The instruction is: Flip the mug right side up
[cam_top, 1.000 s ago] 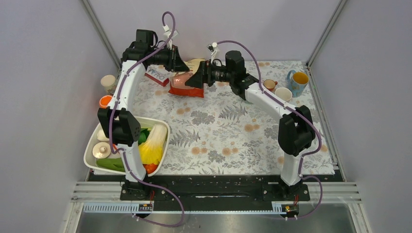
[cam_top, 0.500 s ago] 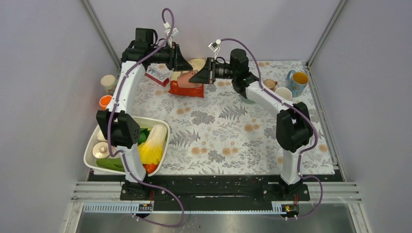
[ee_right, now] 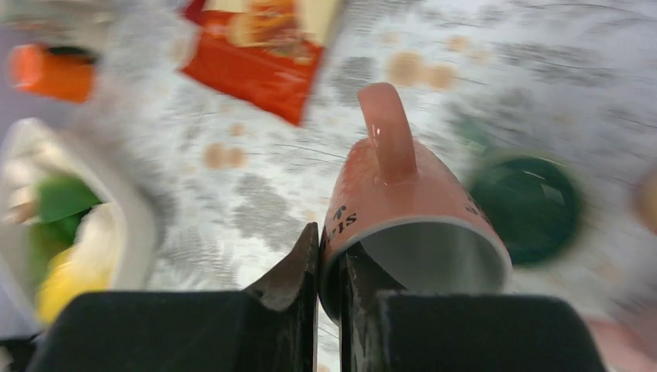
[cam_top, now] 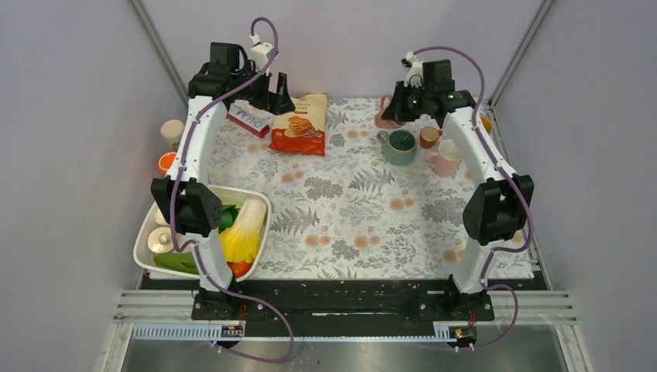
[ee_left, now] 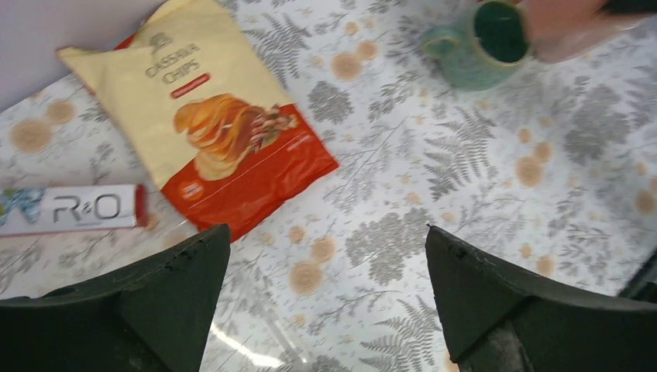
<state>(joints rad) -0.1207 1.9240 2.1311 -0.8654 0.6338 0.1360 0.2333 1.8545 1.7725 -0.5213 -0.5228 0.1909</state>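
Note:
The mug (ee_right: 411,194) is salmon pink with dark lettering. In the right wrist view it lies tilted on its side, handle up, with its grey inside facing the camera. My right gripper (ee_right: 333,240) is shut on its rim, one finger inside and one outside. From above, the mug (cam_top: 385,114) shows at the back of the table beside my right gripper (cam_top: 399,105). My left gripper (ee_left: 325,232) is open with nothing between its fingers, and it hovers at the back left (cam_top: 277,93) over the flowered mat.
A chips bag (cam_top: 298,125) and a white box (cam_top: 249,120) lie at the back left. A green mug (cam_top: 400,145), a small orange cup (cam_top: 428,136) and a pink cup (cam_top: 443,159) stand near the right gripper. A white basket (cam_top: 263,203) of vegetables sits front left.
My right arm has swung from the chips bag to the back right and now grips the mug. My left gripper has opened and let go of the mug.

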